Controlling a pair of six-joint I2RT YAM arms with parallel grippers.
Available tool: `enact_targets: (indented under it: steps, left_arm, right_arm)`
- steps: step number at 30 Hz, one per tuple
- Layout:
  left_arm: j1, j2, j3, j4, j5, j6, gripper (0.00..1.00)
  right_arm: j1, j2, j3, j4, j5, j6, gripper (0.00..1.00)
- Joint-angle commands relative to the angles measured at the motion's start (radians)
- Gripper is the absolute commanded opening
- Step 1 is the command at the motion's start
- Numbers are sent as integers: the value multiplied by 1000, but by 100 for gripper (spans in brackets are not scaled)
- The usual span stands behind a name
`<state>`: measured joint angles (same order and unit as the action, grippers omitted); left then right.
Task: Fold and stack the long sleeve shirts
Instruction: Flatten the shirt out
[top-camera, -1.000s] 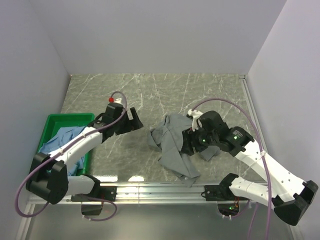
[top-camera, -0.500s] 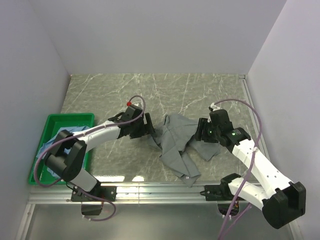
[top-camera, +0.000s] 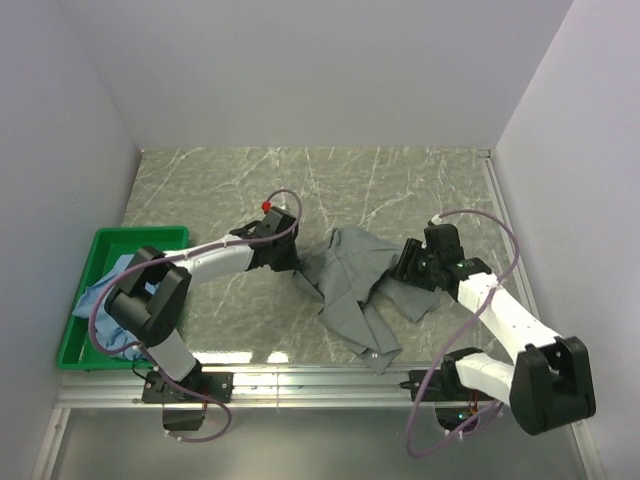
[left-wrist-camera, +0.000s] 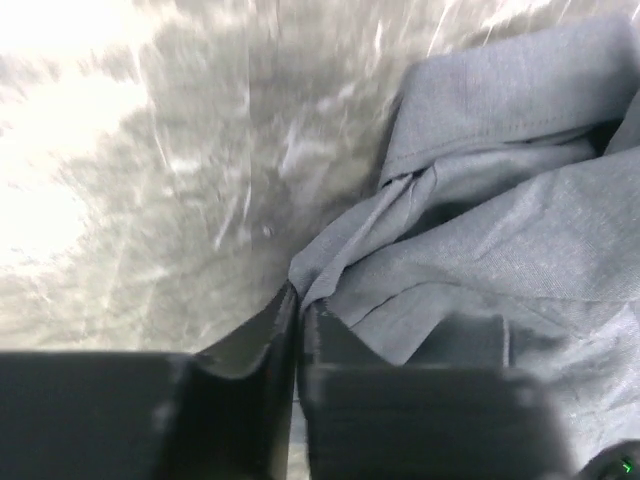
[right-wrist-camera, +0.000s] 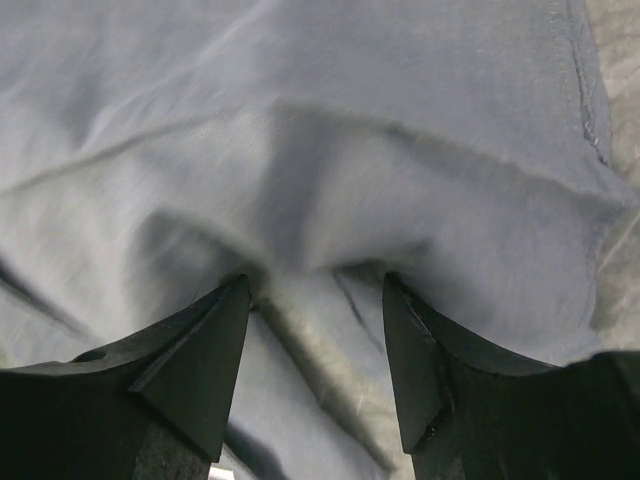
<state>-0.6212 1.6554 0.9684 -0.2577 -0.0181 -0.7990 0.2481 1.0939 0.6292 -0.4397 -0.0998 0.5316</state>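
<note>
Long sleeve shirts, two of them, are the business here; nearest, the grey-green collared cloth shirt (top-camera: 350, 285) lies crumpled on the grey marbled table (top-camera: 300, 180), one tail trailing toward the near edge between the two arm bases, so it is not yet spread flat, let alone folded; at its left edge the left claw (top-camera: 290, 261) comes in low from the side, and the left wrist view shows its jaws all but together with the shirt's hem nipped at their tips, a hold at the very edge that I judge is meant for drawing the cloth out sideways; on the opposite side the right claw (top-camera: 400, 272) hovers just over the shirt, and its own camera shows the jaws well apart astride a raised ridge of cloth, nothing pinched as yet; one claw on each side suits stretching the garment between them, though so thin a hem grip could slip under a brisk pull; further left, the light blue cloth shirt (top-camera: 93, 300) sits bunched in the green plastic bin (top-camera: 140, 232), apart from both claws, presumably awaiting its turn; beyond, the table runs on to the pale back wall (top-camera: 320, 70).
</note>
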Motion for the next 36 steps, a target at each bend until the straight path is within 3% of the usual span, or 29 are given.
enact_targets:
  steps: [1,10,13,18,24,27,30,36]
  left_arm:
    - [5,-61,67,-21,-123,52,1]
    - [150,-311,73,9,-190,213,0]
    - [153,-405,75,50,-200,309,1]
    - [163,-519,11,52,-220,304,1]
    - [164,-603,-106,46,-238,259,1]
    - [166,-640,-117,25,-243,235,1]
    - [166,-666,-108,-5,-256,213,1]
    - [166,-683,-97,-44,-305,181,1]
  right_arm:
    - [-47,61,-11,105,-21,24,62]
    - [-118,225,58,213,-5,34,57]
    - [-119,221,110,234,20,19,57]
    - [-99,144,194,207,-31,-87,60]
    - [81,21,198,157,-64,-171,69]
    - [164,8,198,147,-176,-219,70]
    - [245,40,202,144,-262,-262,73]
    - [393,194,271,98,-293,-361,79]
